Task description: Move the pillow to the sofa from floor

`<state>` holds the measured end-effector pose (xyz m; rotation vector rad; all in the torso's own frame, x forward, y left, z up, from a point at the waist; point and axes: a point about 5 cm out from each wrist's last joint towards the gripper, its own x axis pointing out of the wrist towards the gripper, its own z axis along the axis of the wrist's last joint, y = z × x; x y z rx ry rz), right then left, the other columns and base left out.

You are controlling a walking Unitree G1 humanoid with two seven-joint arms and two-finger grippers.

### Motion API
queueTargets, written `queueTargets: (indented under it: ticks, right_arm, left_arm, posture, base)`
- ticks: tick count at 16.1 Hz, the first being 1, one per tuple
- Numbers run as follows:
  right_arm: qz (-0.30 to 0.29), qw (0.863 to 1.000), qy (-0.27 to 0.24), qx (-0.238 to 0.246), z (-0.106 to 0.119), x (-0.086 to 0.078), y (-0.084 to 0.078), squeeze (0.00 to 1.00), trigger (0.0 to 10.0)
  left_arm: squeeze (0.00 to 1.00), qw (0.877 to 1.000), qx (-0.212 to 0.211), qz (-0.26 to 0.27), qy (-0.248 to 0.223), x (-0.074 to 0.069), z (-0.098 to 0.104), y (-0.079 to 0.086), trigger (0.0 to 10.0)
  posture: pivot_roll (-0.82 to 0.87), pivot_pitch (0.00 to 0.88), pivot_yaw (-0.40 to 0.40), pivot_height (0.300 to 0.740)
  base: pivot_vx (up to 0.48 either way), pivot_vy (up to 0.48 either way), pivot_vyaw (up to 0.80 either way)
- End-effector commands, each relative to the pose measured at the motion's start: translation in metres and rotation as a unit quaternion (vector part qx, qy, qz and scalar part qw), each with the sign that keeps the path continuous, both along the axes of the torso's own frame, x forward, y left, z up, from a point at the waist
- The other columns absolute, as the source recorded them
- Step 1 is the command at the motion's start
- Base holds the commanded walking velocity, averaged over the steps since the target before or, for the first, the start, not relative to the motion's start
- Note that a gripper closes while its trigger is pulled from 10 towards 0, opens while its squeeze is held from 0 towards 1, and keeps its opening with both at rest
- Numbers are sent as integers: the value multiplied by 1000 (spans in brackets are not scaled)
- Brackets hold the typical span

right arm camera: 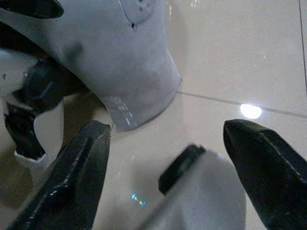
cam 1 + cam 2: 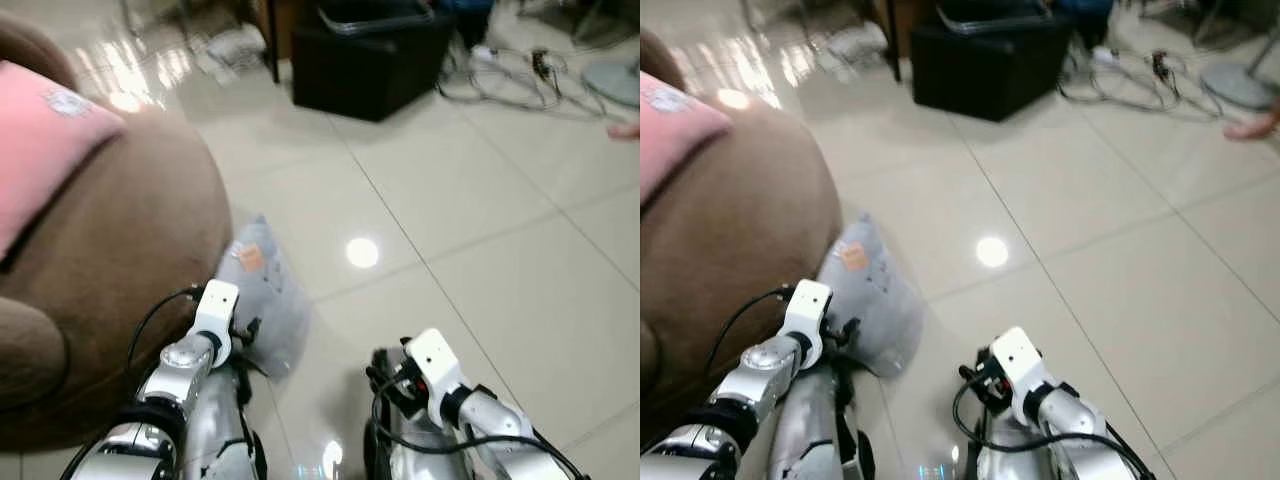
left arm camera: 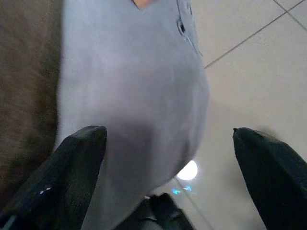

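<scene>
Down on the tiled floor (image 2: pixel 480 260) we go, and there is the grey pillow (image 2: pixel 265 300), standing on its edge and leaning right against the rounded brown arm of the sofa (image 2: pixel 130 240). It has an orange patch near its top corner and some small dark markings along one face. Up on the sofa seat lies a pink cushion (image 2: pixel 40 160), well apart from the grey one.

The left end effector (image 3: pixel 165 158) is low, just in front of the pillow, and its two black fingers (image 3: pixel 79 163) are spread wide apart, with the grey fabric bulging between them in the wrist view. I cannot tell whether either finger is actually touching the cloth. The left arm's white wrist block sits just beside the pillow's lower edge in the head views.

The right end effector (image 1: pixel 165 158) hangs low over the tiles on the other side, fingers (image 1: pixel 81 167) also wide apart, gripping nothing. Its wrist view catches the pillow's lower corner resting on the floor, close to the robot's own left arm.

Farther back, a black box (image 2: pixel 370 55) stands on the floor, with loose cables (image 2: pixel 510 75) tangled beside it. A ceiling light glares off the tile between pillow and box.
</scene>
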<state>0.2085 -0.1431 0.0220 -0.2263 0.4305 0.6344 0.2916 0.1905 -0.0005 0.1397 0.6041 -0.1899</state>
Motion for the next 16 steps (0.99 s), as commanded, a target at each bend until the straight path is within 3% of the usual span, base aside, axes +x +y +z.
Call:
queueTargets:
  ticks: [1,6,7,8,9,10,11,12,16]
  right_arm:
    - [8,1000,-20,2,7,-2,-1,1000,10000]
    - [21,998,-57,19,35,-11,6,1000,10000]
    - [29,998,-62,18,41,-12,9,953,10000]
    - [35,997,-66,20,48,-12,11,561,10000]
    - [39,997,-69,21,55,-12,14,75,10000]
    - [46,996,-72,19,60,-12,16,0,10000]
    - [48,996,-71,18,61,-12,16,0,10000]
    - [58,996,-68,14,63,-13,18,0,10000]
    - [71,996,-59,6,68,-13,22,0,10000]
  left_arm:
    - [1000,1000,-17,18,2,-1,-2,2,10000]
    - [1000,998,53,22,-1,-4,-8,1,10000]
    - [1000,997,70,23,-3,-4,-9,2,10000]
    - [216,996,88,26,-10,-4,-8,4,10000]
    - [0,994,102,29,-13,-3,-8,7,10000]
    - [0,994,108,29,-17,-3,-7,7,10000]
    - [0,994,107,29,-17,-3,-7,6,10000]
    - [0,995,94,31,-21,-1,-6,5,0]
    - [0,995,86,33,-28,1,-4,3,0]
  posture:
    - [-169,260,-22,565]
    - [-224,301,-46,565]
    - [-228,302,-47,565]
    - [-235,304,-50,565]
    - [-235,304,-50,565]
    - [-238,305,-54,565]
    - [-238,306,-55,565]
    - [-236,308,-55,565]
    - [-236,306,-55,565]
  base:
    - [0,0,0]
    - [0,0,0]
    - [0,0,0]
    - [0,0,0]
    - [0,0,0]
    - [0,0,0]
    - [0,0,0]
    - [0,0,0]
    - [0,0,0]
